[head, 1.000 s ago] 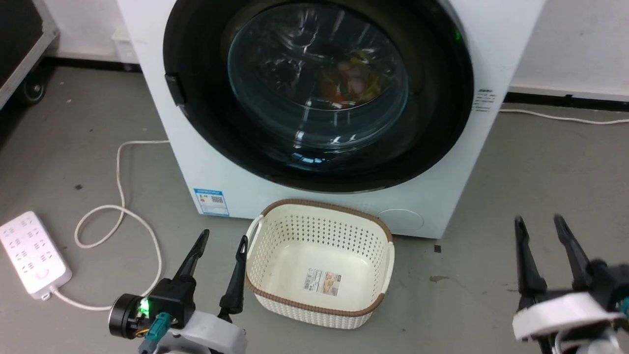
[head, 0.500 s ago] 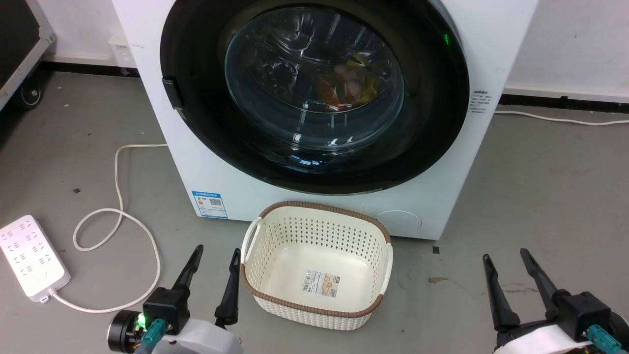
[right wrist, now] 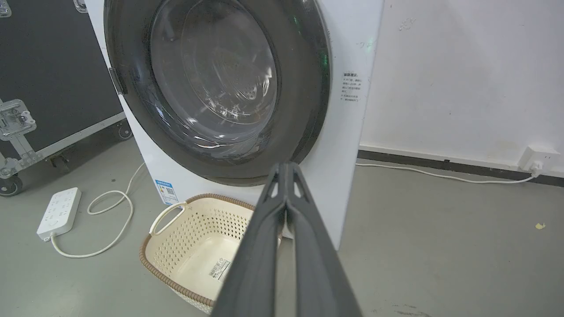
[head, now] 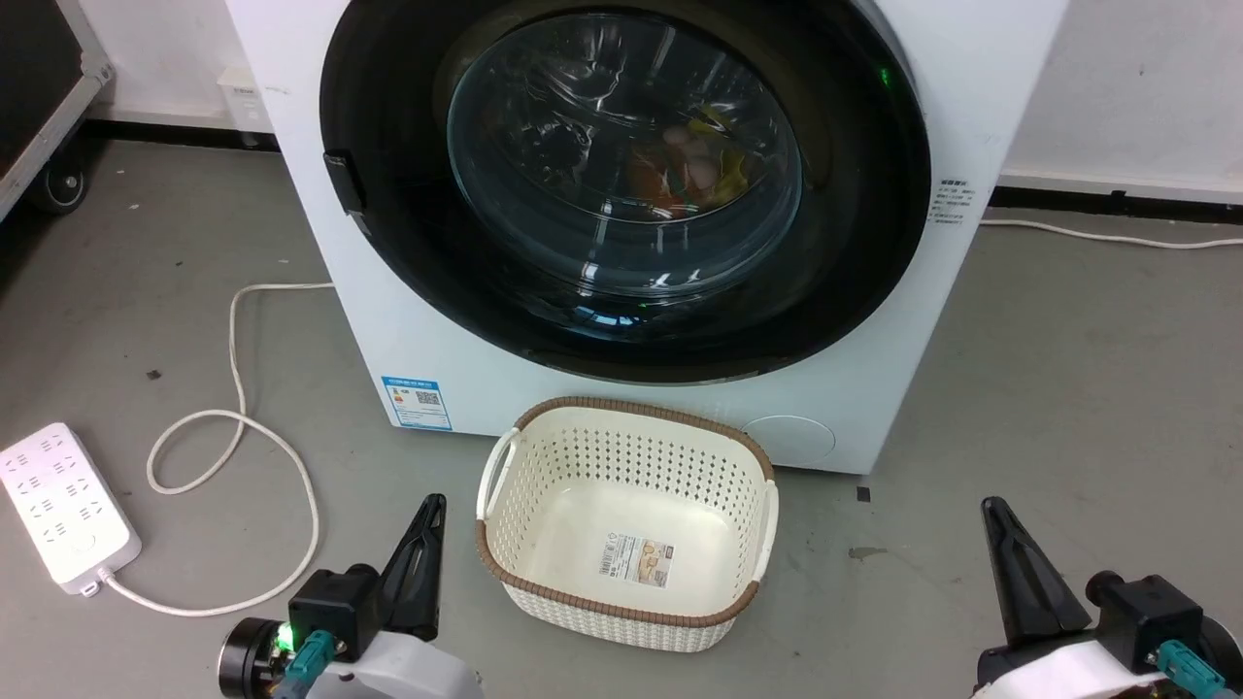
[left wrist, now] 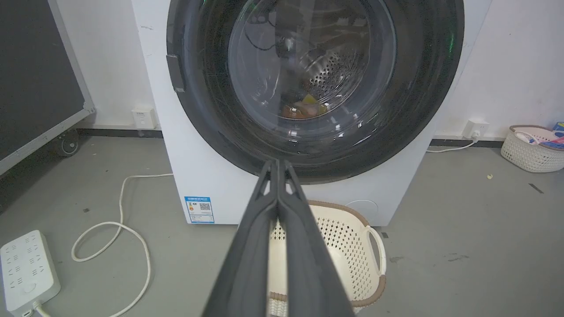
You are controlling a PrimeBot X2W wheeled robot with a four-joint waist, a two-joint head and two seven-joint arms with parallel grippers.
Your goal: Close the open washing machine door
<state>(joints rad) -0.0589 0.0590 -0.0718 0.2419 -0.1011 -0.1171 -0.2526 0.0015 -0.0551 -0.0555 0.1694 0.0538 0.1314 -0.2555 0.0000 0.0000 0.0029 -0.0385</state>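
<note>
The washing machine (head: 427, 320) stands straight ahead of me. Its washing machine door (head: 621, 165) lies against the front, seemingly flush, though glare leaves me unsure. A cream basket (head: 631, 451) sits on the floor just before it, between me and the door. My right wrist view catches a black case (right wrist: 53, 75), and my left a second basket (left wrist: 531, 154). A power strip (head: 63, 505) lies left. Half a second ago my fingers were parted. Now left gripper (head: 432, 507) and right gripper (head: 994, 510) are pressed tip to tip, empty.
</note>
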